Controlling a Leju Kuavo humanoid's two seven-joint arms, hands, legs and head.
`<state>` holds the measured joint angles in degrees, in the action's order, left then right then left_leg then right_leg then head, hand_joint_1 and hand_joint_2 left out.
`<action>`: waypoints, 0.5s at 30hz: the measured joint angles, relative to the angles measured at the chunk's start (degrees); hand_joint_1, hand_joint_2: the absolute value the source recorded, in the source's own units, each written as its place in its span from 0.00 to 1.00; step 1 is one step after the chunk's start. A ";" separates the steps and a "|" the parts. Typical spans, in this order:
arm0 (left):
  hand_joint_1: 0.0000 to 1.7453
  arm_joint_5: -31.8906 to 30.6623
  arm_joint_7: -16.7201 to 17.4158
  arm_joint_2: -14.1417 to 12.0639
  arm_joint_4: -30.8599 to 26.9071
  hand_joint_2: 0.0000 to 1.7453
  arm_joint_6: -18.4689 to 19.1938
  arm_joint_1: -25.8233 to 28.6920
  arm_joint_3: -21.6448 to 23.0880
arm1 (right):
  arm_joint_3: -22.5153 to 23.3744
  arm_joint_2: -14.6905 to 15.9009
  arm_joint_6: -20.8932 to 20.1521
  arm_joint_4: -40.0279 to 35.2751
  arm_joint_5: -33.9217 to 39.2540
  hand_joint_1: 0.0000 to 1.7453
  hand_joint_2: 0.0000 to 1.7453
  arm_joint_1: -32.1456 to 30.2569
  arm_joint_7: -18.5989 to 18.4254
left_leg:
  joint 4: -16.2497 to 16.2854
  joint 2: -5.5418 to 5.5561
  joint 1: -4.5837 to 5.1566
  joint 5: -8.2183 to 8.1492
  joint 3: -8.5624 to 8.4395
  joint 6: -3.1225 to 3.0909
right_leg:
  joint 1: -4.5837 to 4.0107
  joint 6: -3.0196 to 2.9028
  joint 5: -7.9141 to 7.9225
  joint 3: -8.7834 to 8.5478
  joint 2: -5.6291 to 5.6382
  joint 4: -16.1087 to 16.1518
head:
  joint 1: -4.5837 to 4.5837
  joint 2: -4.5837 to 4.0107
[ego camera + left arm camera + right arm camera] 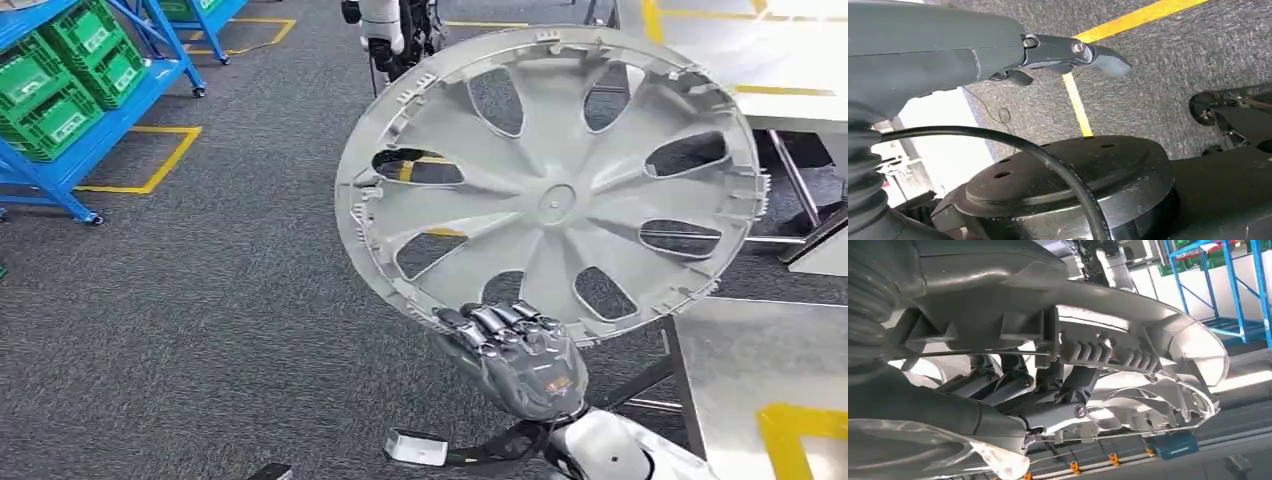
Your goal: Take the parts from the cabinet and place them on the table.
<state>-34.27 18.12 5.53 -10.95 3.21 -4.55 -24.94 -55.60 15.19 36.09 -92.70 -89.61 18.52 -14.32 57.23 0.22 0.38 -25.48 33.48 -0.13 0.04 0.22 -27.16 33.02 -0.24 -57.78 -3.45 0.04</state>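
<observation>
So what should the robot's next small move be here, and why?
Probably carry the wheel cover rightward over the table. The right hand grips its lower rim, holding it above the carpet, while the metal table sits just to the right.

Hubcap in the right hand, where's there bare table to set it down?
The right hand grips the hubcap by its rim. The steel table at lower right is bare between its near edge and the yellow marking. The far table past the hubcap also looks bare. The green crates crowd the blue rack.
</observation>
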 joint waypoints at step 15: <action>0.00 -0.35 -0.79 0.02 0.00 1.00 0.20 0.14 -0.20 | 0.37 0.63 0.26 -0.26 0.00 1.00 1.00 -0.98 0.26 | 0.00 0.00 0.00 0.00 0.02 0.00 | 0.00 0.00 0.00 0.02 -0.01 0.00 | 0.00 0.00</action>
<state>-34.62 17.33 5.55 -10.95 3.41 -4.42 -25.14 -55.23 15.82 36.35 -92.96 -89.61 17.54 -14.05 57.23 0.22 0.38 -25.48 33.50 -0.13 0.04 0.22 -27.16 33.04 -0.25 -57.78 -3.45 0.04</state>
